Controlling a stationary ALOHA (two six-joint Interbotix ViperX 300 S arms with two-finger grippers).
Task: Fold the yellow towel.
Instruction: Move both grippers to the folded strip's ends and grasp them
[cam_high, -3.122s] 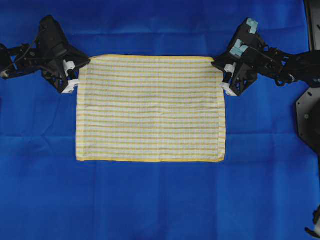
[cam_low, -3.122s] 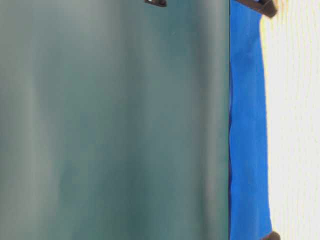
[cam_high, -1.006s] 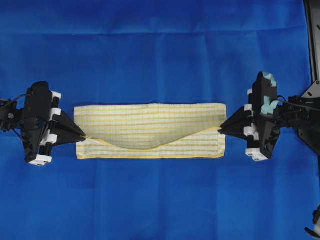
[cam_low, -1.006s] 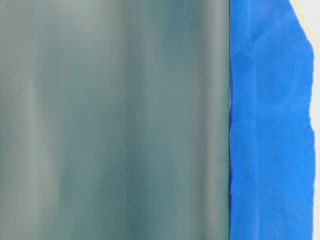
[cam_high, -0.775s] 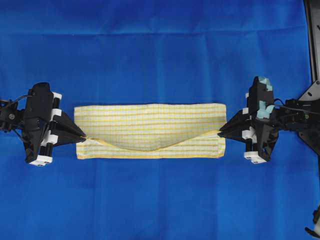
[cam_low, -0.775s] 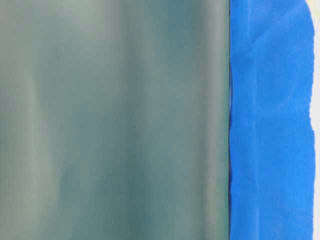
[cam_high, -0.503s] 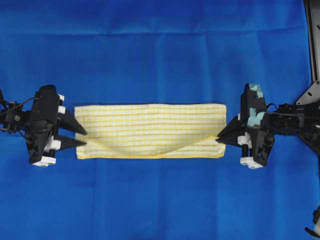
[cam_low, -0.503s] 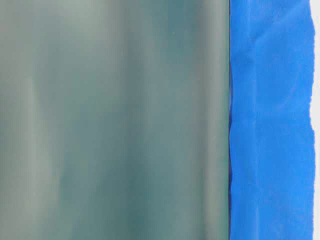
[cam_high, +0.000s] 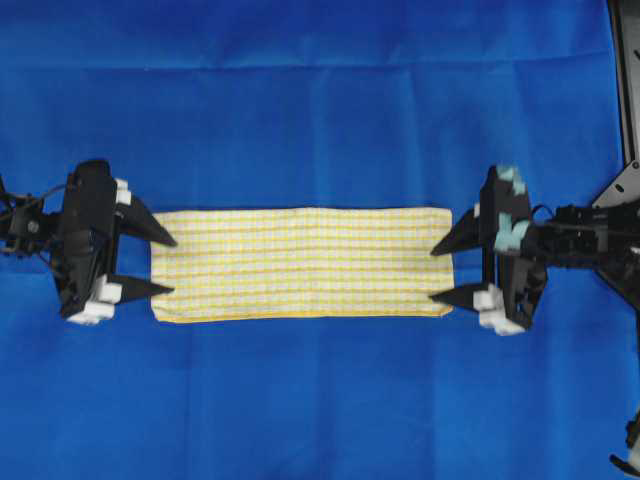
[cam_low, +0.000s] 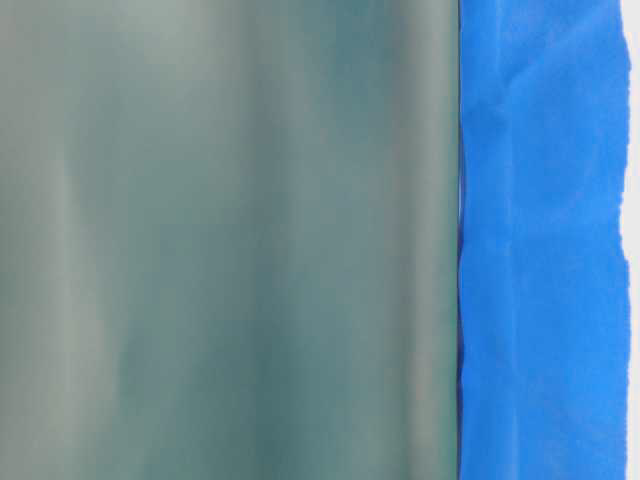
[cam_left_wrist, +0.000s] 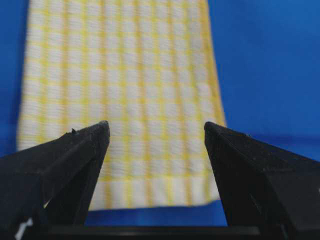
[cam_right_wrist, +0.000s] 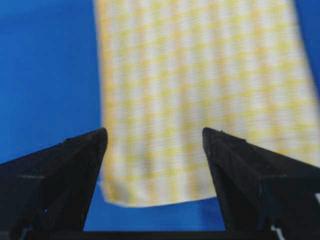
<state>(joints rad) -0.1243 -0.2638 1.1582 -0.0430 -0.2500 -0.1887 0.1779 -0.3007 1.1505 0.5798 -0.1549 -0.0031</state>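
Yellow-and-white checked cloth lies in the middle of my overhead view: one yellow towel (cam_high: 300, 263), folded into a long flat band running left to right on the single blue cloth (cam_high: 320, 100) that covers the work surface. I count two grippers, one at each short end of the band. My left gripper (cam_high: 163, 265) sits at the towel's left end with its two black fingers spread apart, one tip near the far corner and one near the near corner, nothing pinched between them. My right gripper (cam_high: 441, 273) mirrors it at the right end, its fingers likewise spread wide and clamped on nothing. From overhead I cannot tell whether the fingertips touch the fabric or hang just above it. The left wrist camera gives me what the overhead cannot: the towel's hemmed short edge (cam_left_wrist: 150, 192) lying between the two dark fingers (cam_left_wrist: 75, 155), with blue showing in front of it, and the check pattern close up. The right wrist camera shows the same arrangement from the other end, the towel (cam_right_wrist: 200, 90) somewhat blurred, one corner (cam_right_wrist: 112, 197) sitting between its fingers (cam_right_wrist: 250, 165). The table-level view adds almost nothing: a blurred grey-green surface (cam_low: 230, 240) fills most of it, with a strip of the blue cloth (cam_low: 540, 240) at the right and neither gripper visible.
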